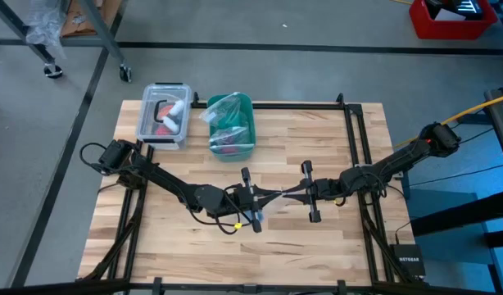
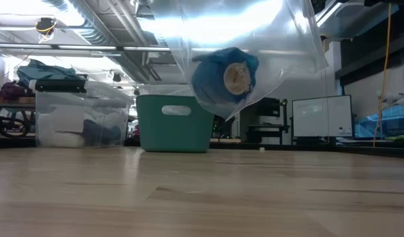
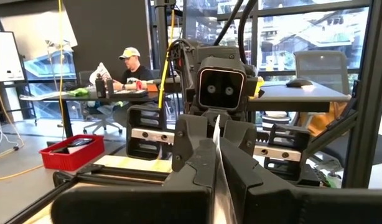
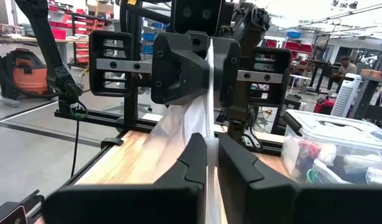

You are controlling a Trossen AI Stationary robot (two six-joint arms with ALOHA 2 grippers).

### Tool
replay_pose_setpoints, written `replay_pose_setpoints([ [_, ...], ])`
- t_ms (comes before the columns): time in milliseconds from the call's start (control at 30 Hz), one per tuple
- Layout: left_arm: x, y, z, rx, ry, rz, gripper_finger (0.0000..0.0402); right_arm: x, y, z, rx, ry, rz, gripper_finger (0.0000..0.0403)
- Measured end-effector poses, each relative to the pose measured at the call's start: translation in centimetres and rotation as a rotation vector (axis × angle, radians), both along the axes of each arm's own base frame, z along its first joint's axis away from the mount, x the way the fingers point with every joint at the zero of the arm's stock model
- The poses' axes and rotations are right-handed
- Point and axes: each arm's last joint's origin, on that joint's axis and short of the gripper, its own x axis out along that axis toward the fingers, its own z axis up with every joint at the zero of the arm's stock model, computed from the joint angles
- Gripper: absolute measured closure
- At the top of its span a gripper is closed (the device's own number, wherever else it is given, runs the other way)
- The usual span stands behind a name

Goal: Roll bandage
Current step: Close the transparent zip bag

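Two dark arms meeting over the middle of the wooden table (image 1: pixel 317 147), a clear plastic bag (image 2: pixel 254 46) stretched between them.

Left gripper (image 1: pixel 253 199) at the table's centre, fingers (image 3: pixel 197 168) pressed together on the bag's thin edge. Right gripper (image 1: pixel 307 192) just opposite, facing it, fingers (image 4: pixel 191 158) likewise closed on the same sheet of plastic, with only the film showing between them. Both claws clamped on the bag, neither apart.

Bandage (image 2: pixel 223 76) inside the bag: a blue roll, end-on in the low view, with a pale core at its centre. Hanging in the bag's lowest corner, clear of the tabletop, well above the wood. Not touched directly by either gripper; only the plastic around it held.

Behind, toward the far edge of the table: a teal bin (image 1: pixel 232 127) with crumpled plastic inside, and just beside it a clear lidded box (image 1: pixel 164 115) holding red and white items. Both well apart from the grippers.

Beyond the table in the left wrist view: a seated person (image 3: pixel 132 68) in a cap at a desk, and a red tray (image 3: pixel 79 149) on the floor.
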Motion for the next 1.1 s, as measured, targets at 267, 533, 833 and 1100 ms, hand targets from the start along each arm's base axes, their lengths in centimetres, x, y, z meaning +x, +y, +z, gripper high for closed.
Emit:
replay_pose_setpoints([
  [267,-0.08,-0.07,0.07,0.055,0.005,0.034,0.0402,0.04,0.02,-0.19,0.006,0.027,0.001,0.0375],
  [533,-0.13,0.01,0.09,0.092,0.016,0.079,0.0401,0.05,0.02,-0.32,0.003,0.041,0.001,0.0375],
  [833,-0.24,0.07,0.48,0.136,-0.004,0.106,0.0401,0.03,0.09,-0.34,0.026,0.047,0.031,0.0374],
  [1100,-0.16,-0.08,0.39,0.114,-0.011,0.039,0.0401,0.01,0.11,-0.47,0.023,0.053,0.038,0.0373],
])
